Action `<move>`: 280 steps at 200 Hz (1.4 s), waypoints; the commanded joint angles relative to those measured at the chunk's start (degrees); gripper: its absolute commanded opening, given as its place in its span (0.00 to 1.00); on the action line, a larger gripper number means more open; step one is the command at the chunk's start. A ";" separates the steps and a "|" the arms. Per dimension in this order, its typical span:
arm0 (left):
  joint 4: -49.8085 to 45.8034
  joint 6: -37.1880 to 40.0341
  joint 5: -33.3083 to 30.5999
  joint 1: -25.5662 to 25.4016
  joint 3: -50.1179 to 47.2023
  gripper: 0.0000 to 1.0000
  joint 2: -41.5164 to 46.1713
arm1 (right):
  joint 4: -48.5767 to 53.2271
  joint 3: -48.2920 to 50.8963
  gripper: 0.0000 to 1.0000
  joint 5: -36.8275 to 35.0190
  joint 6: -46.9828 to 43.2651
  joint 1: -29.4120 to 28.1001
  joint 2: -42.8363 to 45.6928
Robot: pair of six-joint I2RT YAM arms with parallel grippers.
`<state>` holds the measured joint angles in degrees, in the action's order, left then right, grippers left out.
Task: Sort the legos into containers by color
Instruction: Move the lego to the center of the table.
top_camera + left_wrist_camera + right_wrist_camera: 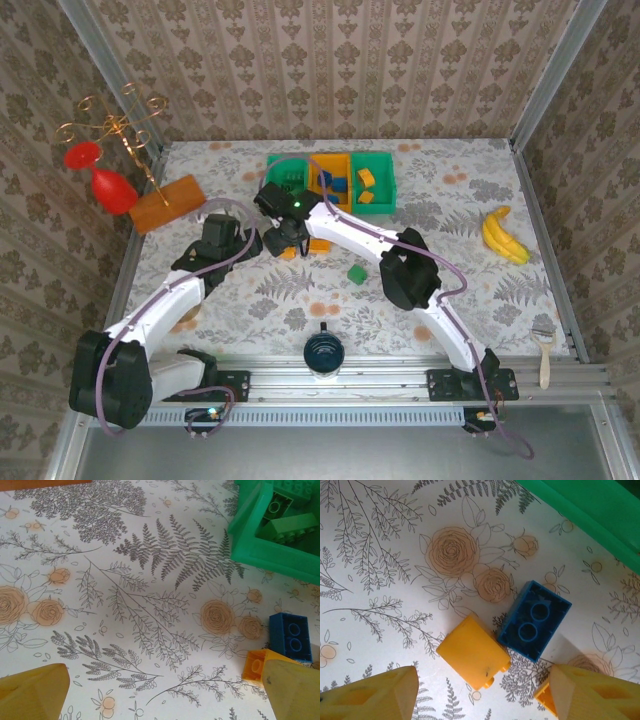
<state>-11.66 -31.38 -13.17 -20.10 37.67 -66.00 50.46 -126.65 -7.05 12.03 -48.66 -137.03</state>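
Sorting stands partly done. Containers (330, 157) sit at the far middle of the bench (450, 230), three bins in a row.
- Left green bin (260, 555): green bricks (292, 525) inside.
- Orange bin (318, 165), middle: blue pieces (340, 184) inside.
- Right green bin (390, 185): orange-yellow bricks (366, 179) inside.

Loose on the bench, just in front of the bins where both arms meet: a blue brick (535, 620) lying studs-down with its hollow side up, a yellow brick (472, 652) touching it, and a small orange piece (544, 696) close by. A lone green brick (357, 273) lies nearer the arms, apart from that cluster. My estimate is that well over half is binned, with four or so pieces to go.

Left gripper (165, 680): jaws spread as wide as they go, low over bare cloth, holding nothing. An orange brick (257, 665) sits against the inner side of its right-hand finger; I cannot tell whether they touch.

Right gripper (482, 680): jaws apart, nothing clamped. The yellow brick lies on the bench in the gap between the fingertips, neither finger on it. The small orange piece is right beside one finger.
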 commanded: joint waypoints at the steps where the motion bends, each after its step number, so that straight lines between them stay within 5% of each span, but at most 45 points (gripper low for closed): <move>1: 0.65 -1.74 -0.30 0.80 -1.00 1.00 1.64 | 3.91 -3.54 0.70 -0.34 -2.34 -0.40 -2.65; 280: 1.13 -2.81 1.79 3.27 -2.07 1.00 2.43 | 11.05 -12.15 0.44 5.20 -4.83 -2.02 -10.59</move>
<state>-11.00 -33.06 -11.81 -17.45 36.34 -65.08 57.32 -137.86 -3.11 7.64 -49.69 -146.65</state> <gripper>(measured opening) 0.998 0.448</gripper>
